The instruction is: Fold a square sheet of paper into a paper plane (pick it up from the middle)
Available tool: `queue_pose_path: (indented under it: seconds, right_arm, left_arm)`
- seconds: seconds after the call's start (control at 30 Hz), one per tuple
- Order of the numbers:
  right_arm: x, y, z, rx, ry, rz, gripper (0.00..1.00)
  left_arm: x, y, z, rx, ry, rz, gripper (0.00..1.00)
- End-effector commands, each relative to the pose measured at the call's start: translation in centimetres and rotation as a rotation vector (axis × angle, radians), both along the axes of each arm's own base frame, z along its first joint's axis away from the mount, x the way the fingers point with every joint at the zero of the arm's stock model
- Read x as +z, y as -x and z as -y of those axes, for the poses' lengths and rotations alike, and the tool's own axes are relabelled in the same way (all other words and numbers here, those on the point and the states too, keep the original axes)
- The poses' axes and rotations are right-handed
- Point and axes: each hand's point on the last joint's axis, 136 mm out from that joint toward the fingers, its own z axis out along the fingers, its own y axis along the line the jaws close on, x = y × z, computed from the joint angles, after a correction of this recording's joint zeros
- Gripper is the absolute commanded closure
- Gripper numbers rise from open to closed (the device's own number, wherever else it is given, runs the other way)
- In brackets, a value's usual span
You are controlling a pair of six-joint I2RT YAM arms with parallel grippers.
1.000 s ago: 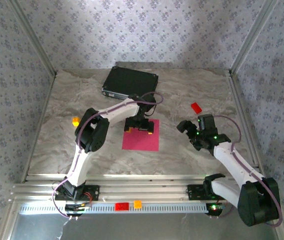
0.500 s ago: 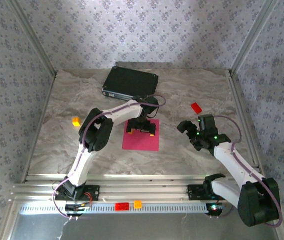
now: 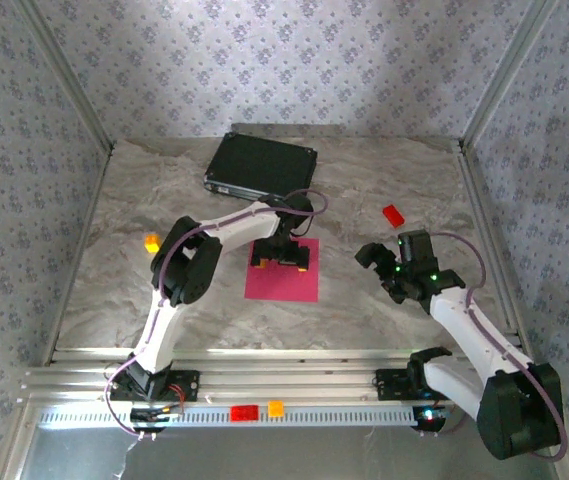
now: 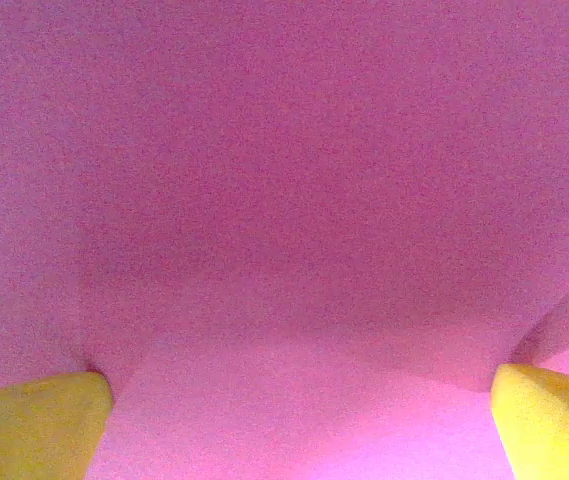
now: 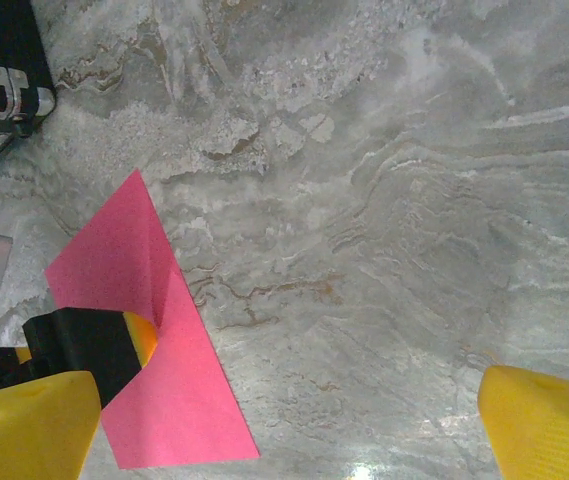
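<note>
Atop the pink sheet (image 3: 284,285), near its middle, left fingers (image 4: 24,428) spread.

Your marble-look table (image 3: 114,290) carries 3 loose items. Blk case (image 3: 261,166): flat at far edge, ctr-left, w/ metal latches (image 5: 9,95) on one side. Small red block (image 3: 393,215): far R, well apart from case. Tiny orange cube (image 3: 151,241): L side, alone. On the front rail (image 3: 344,416) you have a red piece (image 3: 244,412) & an orange piece (image 3: 276,408), just beside each other. Walls: patterned wallpaper (image 3: 264,60).
</note>
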Motion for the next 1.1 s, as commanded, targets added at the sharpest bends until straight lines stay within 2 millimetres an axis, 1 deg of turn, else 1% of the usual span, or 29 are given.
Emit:
queue_pose_path:
  seconds: [0.0,0.13,0.27,0.6,0.8,1.07]
  right_arm:
    - [-0.3,0.9,0.3,-0.008,0.008,-0.024,0.01]
    - [-0.4,1.2,0.6,-0.024,0.01,-0.029,0.01]
    - [-0.5,1.3,0.6,-0.029,0.008,-0.031,0.01]
    - [-0.7,1.7,0.7,-0.037,0.011,-0.04,0.01]
    - [-0.4,1.6,0.8,-0.041,0.011,-0.032,0.01]
    - [-0.2,1.6,0.9,-0.046,0.013,-0.024,0.01]
  left_arm:
    - [-3.7,2.6,-1.1,0.021,-0.04,-0.131,0.01]
    - [-4.2,2.6,-1.9,0.016,-0.09,-0.133,0.01]
    - [-4.7,2.9,-2.2,0.01,-0.123,-0.134,0.01]
    - [-5.8,3.6,-2.1,-0.003,-0.136,-0.16,0.01]
    - [-5.9,3.9,-1.6,-0.014,-0.107,-0.175,0.03]
    - [-5.3,3.6,-1.0,-0.029,-0.083,-0.166,0.06]
